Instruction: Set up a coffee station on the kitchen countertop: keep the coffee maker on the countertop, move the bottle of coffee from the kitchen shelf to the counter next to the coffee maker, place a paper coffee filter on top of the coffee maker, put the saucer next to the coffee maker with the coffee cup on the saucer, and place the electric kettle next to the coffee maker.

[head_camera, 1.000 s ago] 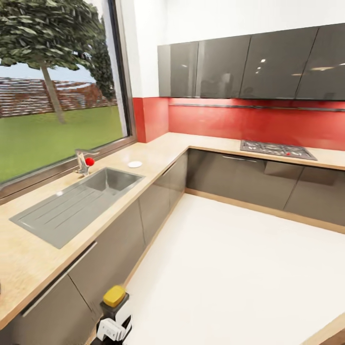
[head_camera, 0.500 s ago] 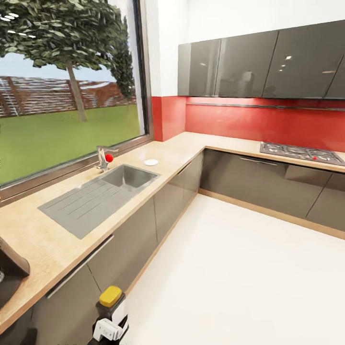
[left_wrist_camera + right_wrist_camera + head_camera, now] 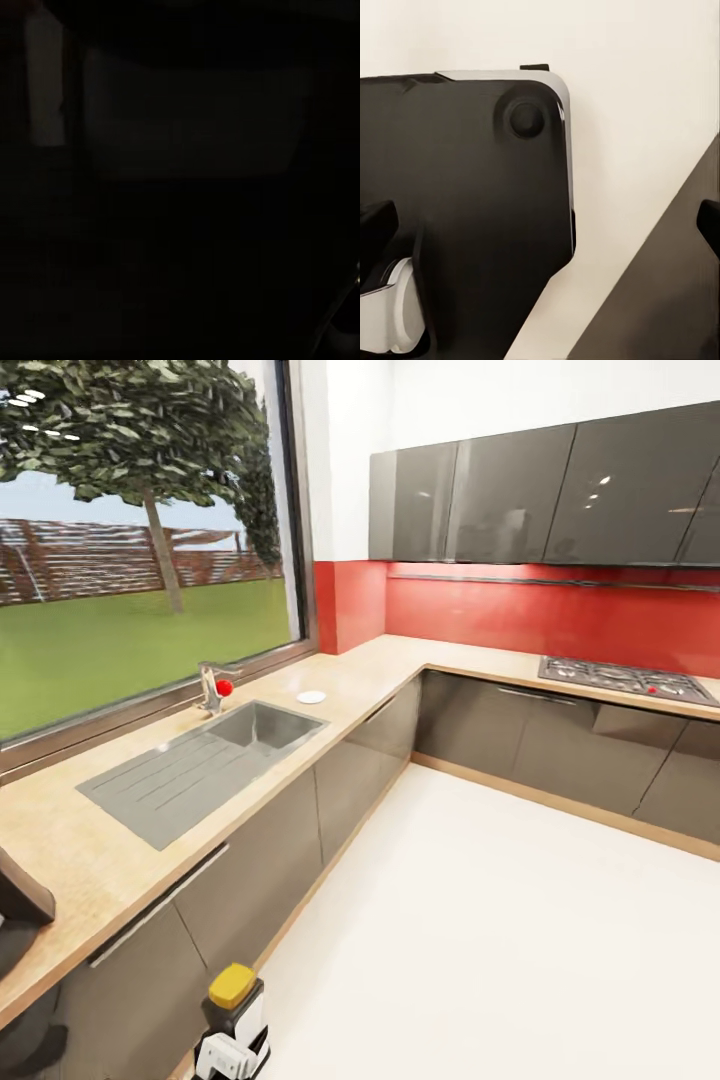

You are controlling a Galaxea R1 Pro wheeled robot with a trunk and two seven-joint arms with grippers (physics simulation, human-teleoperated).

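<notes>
While the yellow-capped bottle (image 3: 236,987) stands upright at the head view's low edge, held near the countertop's (image 3: 90,860) front edge, a white gripper part (image 3: 232,1050) sits under it; how wide its jaws stand I cannot tell. Farther along from the bottle lie the steel sink (image 3: 200,765) and, just past it, the white saucer (image 3: 311,697). Beside the bottle the white floor (image 3: 480,950) is open.

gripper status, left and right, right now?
Left gripper: shut on the bottle of coffee, yellow cap up, low in the head view.
Right gripper: open and empty.
</notes>
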